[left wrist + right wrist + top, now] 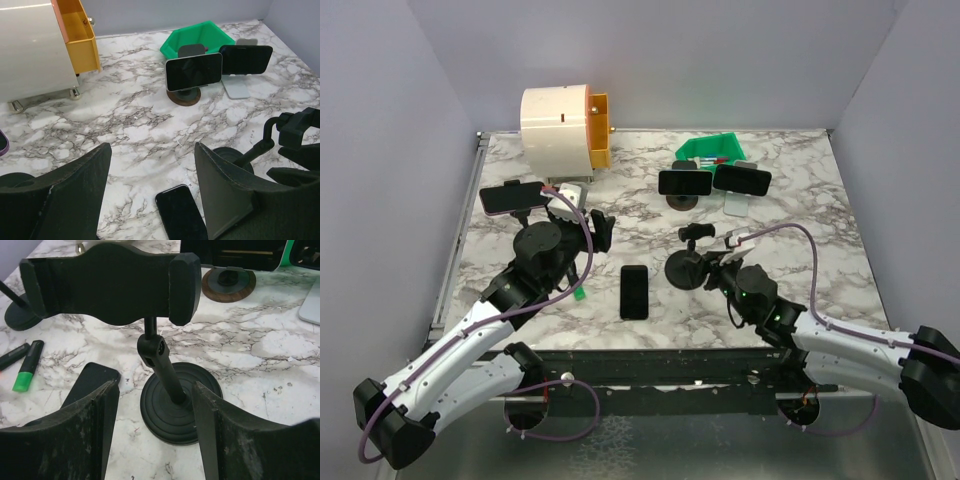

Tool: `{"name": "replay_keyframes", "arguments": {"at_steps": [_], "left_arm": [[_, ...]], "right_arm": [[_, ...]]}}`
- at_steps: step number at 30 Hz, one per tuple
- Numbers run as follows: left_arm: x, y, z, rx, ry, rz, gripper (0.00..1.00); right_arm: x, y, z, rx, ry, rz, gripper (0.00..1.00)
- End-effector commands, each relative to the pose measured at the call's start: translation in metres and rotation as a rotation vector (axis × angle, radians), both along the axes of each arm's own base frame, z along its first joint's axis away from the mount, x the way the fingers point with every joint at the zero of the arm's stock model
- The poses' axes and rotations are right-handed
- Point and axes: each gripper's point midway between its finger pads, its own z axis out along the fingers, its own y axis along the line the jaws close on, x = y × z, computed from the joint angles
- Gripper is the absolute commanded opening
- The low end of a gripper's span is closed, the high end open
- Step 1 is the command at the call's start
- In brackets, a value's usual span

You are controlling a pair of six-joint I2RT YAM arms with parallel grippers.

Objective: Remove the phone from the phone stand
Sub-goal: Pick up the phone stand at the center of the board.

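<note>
A black phone (634, 291) lies flat on the marble table, apart from the black phone stand (688, 262), whose clamp cradle (110, 285) holds nothing. My right gripper (155, 430) is open just to the right of the stand, with the round base (177, 407) showing between its fingers (85, 435) and untouched. The phone's corner (92, 385) shows left of that base. My left gripper (152, 185) hangs open above the table with nothing in it. The phone (181, 212) lies on the table below its gap.
Two more phones on stands (684, 182) (741, 178) stand at the back, by a green bin (715, 150). A purple-cased phone (510, 197) sits on a stand at the left. A white drum with an orange drawer (565, 125) stands back left. A green marker (580, 293) lies near the phone.
</note>
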Motion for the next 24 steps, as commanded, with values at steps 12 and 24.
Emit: {"name": "replay_keyframes", "arguments": {"at_steps": [12,24], "left_arm": [[0.001,0.008,-0.001,0.004,-0.015,0.036,0.68],[0.001,0.005,-0.003,-0.003,-0.008,0.025,0.68]], "right_arm": [[0.029,0.003,0.007,0.075,-0.124,-0.123,0.53],[0.04,0.011,-0.001,0.042,-0.12,-0.141,0.44]]}}
